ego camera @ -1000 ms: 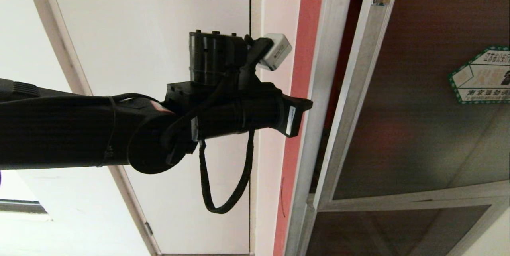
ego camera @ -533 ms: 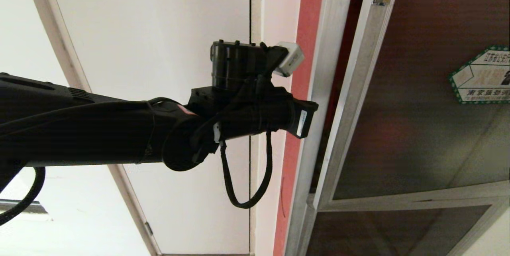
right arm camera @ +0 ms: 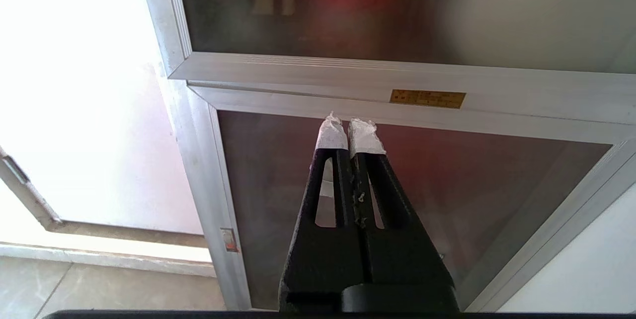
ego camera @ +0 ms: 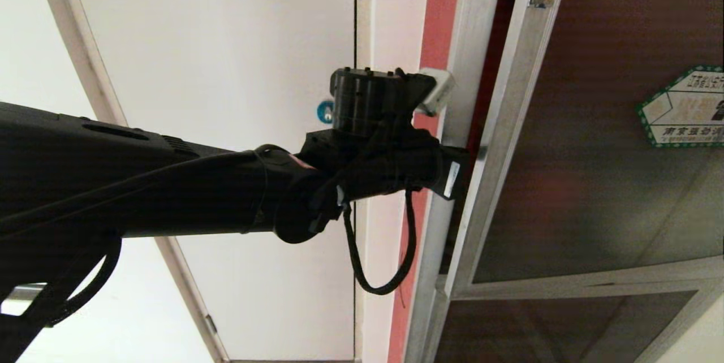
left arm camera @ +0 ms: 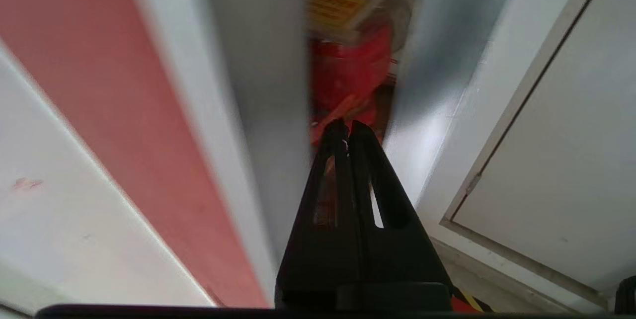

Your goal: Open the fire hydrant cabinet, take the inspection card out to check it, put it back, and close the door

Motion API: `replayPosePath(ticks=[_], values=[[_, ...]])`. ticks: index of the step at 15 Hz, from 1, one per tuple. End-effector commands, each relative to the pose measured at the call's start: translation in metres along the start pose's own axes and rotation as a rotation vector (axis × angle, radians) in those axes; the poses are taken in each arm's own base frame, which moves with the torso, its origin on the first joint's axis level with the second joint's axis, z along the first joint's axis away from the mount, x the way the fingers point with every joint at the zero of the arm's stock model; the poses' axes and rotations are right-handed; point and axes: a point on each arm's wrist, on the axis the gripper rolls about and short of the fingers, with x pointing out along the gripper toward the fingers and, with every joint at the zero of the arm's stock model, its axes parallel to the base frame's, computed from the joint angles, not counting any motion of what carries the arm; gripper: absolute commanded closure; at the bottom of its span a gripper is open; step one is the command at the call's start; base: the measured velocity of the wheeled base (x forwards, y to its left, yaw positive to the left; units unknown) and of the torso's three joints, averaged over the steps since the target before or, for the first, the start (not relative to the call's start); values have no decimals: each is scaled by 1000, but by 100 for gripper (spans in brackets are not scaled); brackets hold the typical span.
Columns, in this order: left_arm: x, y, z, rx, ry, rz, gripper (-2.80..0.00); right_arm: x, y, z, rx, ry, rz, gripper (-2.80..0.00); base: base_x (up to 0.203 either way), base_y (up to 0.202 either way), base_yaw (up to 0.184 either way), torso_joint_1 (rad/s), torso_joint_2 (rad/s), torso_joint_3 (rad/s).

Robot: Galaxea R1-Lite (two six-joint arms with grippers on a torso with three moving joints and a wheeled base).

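In the head view the left arm (ego camera: pixel 169 193) reaches across to the silver frame of the fire hydrant cabinet (ego camera: pixel 464 69), beside the door (ego camera: pixel 594 154), which stands ajar. In the left wrist view the left gripper (left arm camera: pixel 348 127), fingers together, points into the gap at the cabinet's red inside. In the right wrist view the right gripper (right arm camera: pixel 350 127), fingers together, hangs before the cabinet's lower glass panel (right arm camera: pixel 447 199).

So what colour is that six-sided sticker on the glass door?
White with a green border, clearest in the head view.

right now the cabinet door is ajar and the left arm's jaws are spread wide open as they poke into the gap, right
Not quite. The door is ajar and the left gripper does point into the gap at its edge, but its jaws are pressed together, not spread. The left wrist view shows the two black fingers meeting at the tips, with the fire hydrant cabinet's red interior beyond them.
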Motion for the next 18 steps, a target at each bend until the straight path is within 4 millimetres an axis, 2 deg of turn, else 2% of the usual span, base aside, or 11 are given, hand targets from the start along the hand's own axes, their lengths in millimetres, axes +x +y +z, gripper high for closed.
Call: replayPosePath(ticks=[1,8,12,18], values=[[7,-1,-3,1,-1,0,0,0,0,0,0,2,1,0,0,0,0,0,0,0],[10,-18,3,8,-20,-30,0,0,0,0,0,1,1,0,0,0,0,0,0,0],[-3,-49,15,13,-36,-96,0,0,0,0,0,1,1,0,0,0,0,0,0,0],[-13,-94,13,14,-11,-201,0,0,0,0,0,1,1,0,0,0,0,0,0,0]])
